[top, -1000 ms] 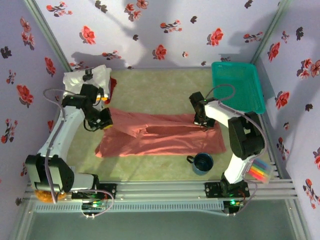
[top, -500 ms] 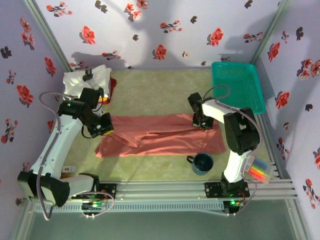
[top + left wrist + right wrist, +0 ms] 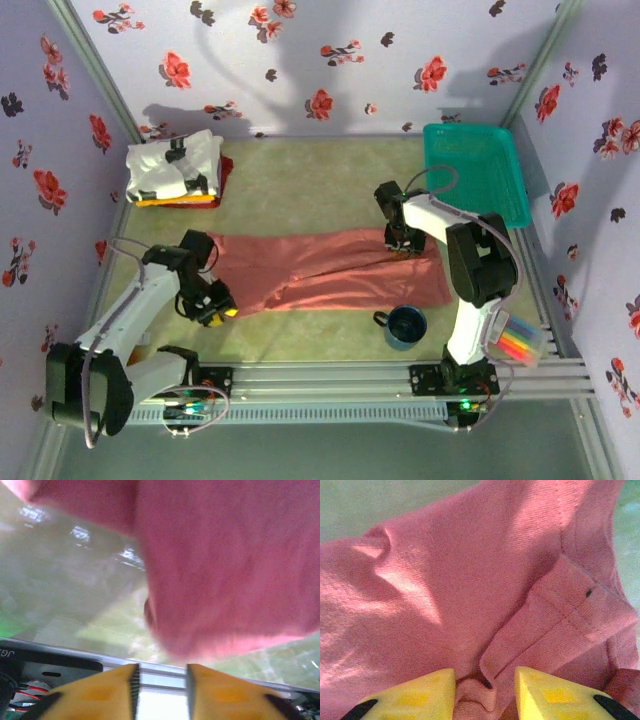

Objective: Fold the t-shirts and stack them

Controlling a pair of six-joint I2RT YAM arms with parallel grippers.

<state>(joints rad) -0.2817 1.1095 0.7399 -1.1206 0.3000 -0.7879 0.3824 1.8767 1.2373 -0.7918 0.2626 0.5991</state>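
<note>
Left of the teal basket [image 3: 475,175] & a bit nearer the arm bases, the salmon-pink t-shirt [image 3: 340,275] is lying as a long band across the surface [image 3: 300,185], folded lengthwise w/ a slanting crease. Right pincer [image 3: 400,243] is sitting over its basket-side end, jaws standing apart, a fold of hem lying loose btwn them. Left pincer [image 3: 214,305] is hovering at the corner farthest from the basket, jaws also apart, nothing btwn them. Further left of the basket, the folded stack [image 3: 175,170] is sitting: white w/ black marks on top, yellow & red under.

Risks, as I'm judging it:
- Hem snagging on the right tips on lift-off, pulling the fold open.
- Next fold going skewed, since the edges aren't running straight.
- Blue mug [image 3: 405,325], just beside the shirt's near edge, getting tipped by swept cloth.
</note>
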